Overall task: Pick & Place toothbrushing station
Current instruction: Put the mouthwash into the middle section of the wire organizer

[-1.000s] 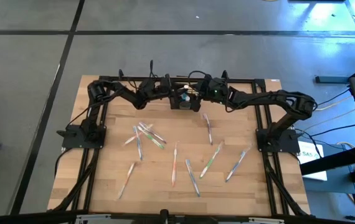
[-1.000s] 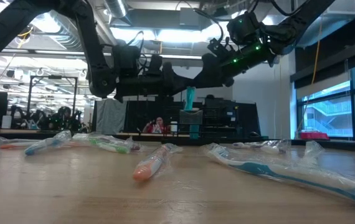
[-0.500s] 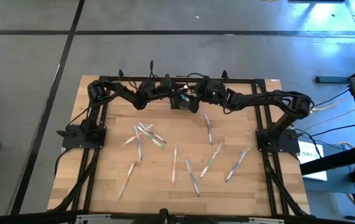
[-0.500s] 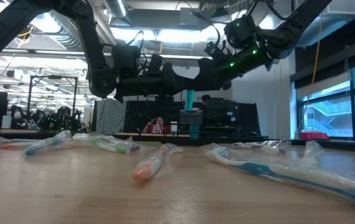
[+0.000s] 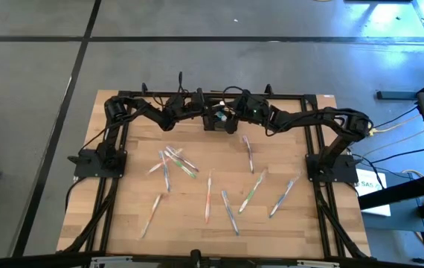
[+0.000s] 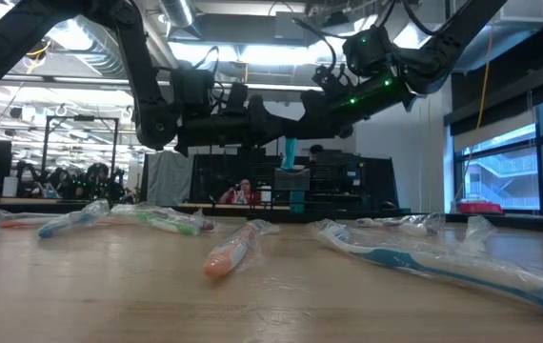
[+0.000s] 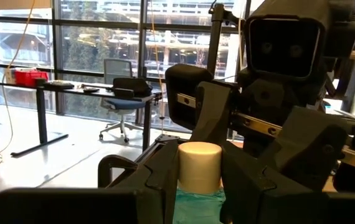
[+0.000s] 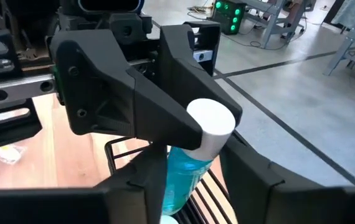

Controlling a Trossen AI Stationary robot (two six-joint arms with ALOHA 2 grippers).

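The toothbrushing station, a small black wire caddy [image 5: 219, 123], stands on the table at the middle of its far edge; its wire rim [image 8: 121, 148] shows in the right wrist view. Above it, a teal tube [image 8: 187, 168] with a white cap [image 7: 199, 165] stands upright, with my left gripper [image 5: 207, 113] shut on it. My right gripper [image 8: 193, 186] comes from the table's right. It is closing, with one finger on each side of the tube's body. The tube's lower end shows below those fingers. My left gripper pinches the teal tube just under its white cap [image 8: 197, 144] between its two fingers [image 8: 141, 109]. The fingers come about level from the table's left and lie across the tube. The tube stands upright with its cap up, over the caddy.
Several wrapped toothbrushes [image 5: 208, 195] lie scattered over the middle and near part of the wooden table [image 5: 123, 216], some close in the low view [image 6: 233, 252]. Black frame rails [image 5: 323, 186] run along the table's left, right and far sides.
My right gripper has edged a little toward the left gripper and the tube. My left gripper and the tube have kept still.
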